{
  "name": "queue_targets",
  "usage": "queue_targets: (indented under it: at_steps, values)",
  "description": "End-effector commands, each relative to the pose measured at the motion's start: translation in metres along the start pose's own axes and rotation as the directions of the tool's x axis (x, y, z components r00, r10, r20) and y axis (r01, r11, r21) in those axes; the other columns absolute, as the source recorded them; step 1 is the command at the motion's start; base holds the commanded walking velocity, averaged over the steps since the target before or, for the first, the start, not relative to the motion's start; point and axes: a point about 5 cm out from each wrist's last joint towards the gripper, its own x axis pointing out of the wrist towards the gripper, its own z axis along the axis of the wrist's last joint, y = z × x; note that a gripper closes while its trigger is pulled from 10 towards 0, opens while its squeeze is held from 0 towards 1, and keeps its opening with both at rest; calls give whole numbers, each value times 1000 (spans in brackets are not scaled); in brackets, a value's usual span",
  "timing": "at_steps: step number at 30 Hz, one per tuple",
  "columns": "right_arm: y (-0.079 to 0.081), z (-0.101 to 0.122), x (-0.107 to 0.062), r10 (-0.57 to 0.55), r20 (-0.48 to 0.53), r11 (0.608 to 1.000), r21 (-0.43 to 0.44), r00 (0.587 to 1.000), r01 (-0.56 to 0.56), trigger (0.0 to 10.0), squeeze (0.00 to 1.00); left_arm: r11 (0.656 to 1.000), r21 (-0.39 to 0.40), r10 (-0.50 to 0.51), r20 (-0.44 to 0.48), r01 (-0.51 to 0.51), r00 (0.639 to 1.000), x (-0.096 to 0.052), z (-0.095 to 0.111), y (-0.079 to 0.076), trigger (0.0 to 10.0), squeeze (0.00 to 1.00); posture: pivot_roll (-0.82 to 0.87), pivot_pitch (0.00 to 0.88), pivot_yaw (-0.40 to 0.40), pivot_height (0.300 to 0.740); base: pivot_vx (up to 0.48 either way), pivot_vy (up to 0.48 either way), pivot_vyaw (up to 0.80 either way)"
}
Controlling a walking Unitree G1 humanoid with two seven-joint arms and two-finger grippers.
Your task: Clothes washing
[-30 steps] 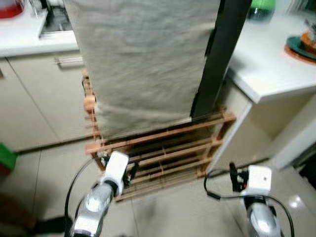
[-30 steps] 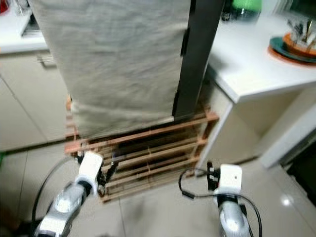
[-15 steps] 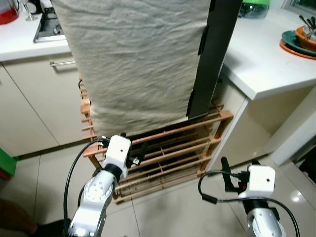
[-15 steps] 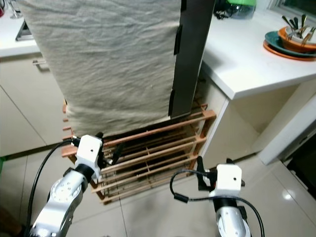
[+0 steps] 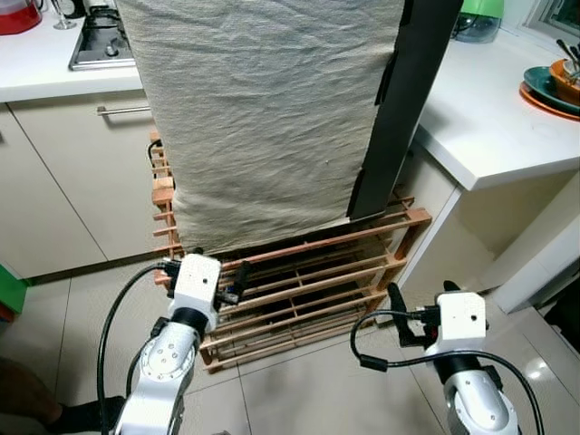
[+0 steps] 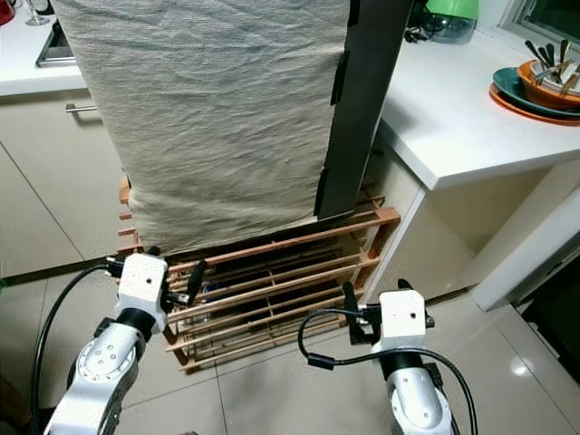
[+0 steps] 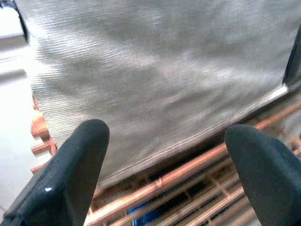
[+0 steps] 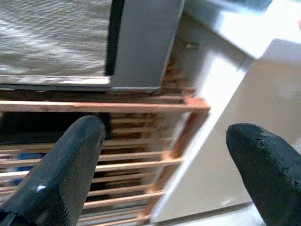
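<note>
A wide beige cloth [image 5: 263, 118] hangs over a wooden slatted rack [image 5: 362, 237] on the floor. A dark grey board shows beside it on the right. My left gripper [image 5: 237, 283] is low at the rack's front left corner, just under the beige cloth's hem [image 7: 188, 141]. It is open with nothing between its fingers [image 7: 80, 160]. My right gripper [image 5: 399, 317] hovers above the floor by the rack's front right post [image 8: 186, 127], open and empty. Something blue [image 7: 141, 216] lies inside the rack, mostly hidden.
A white counter [image 5: 489, 118] juts out on the right with stacked dishes [image 5: 553, 82] and a green item [image 5: 478, 14]. Cream cabinets [image 5: 63, 172] with a hob [image 5: 100, 41] stand behind on the left. A green object [image 5: 9, 290] sits at the floor's left edge.
The view has shifted and sharpened. Against the rack, both arms have drifted slightly left, the right one closer to the rack's corner. Both grippers stay open.
</note>
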Motion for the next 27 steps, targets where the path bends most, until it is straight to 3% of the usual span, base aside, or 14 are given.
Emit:
queue_targets:
  at_steps: [1, 4, 8, 16, 20, 27]
  values:
    - [-3, 6, 3, -20, 26, 999, -39, 999, 21, 10000, 0, 998, -25, -54, 20, 54, 998, -1, 6, -4, 10000, 0, -138, 0, -22, 740, 0, 0, 0]
    - [-2, 5, 3, -4, 14, 1000, -28, 1000, 5, 10000, 0, 997, -40, -70, 10, 70, 998, 0, 7, -6, 10000, 0, -138, 0, -22, 740, 0, 0, 0]
    - [2, 7, 4, 32, 4, 999, -5, 999, -32, 10000, 0, 998, 25, -59, 22, 58, 998, 5, 9, -7, 10000, 0, -143, 0, -7, 740, 0, 0, 0]
    - [2, 9, 6, 1, -28, 999, 51, 1000, 1, 10000, 0, 992, 10, -129, 34, 129, 991, 8, 18, -12, 10000, 0, -144, 0, 9, 740, 0, 0, 0]
    - [0, 9, 7, -16, -50, 994, 103, 999, 21, 10000, 0, 989, 20, -145, 61, 144, 988, 12, 25, -13, 10000, 0, -145, 0, 13, 740, 0, 0, -800]
    - [-2, 10, 8, -44, -58, 993, 108, 997, 50, 10000, 0, 990, 9, -142, 72, 142, 987, 16, 31, -12, 10000, 0, -147, 0, 25, 740, 0, 0, -800]
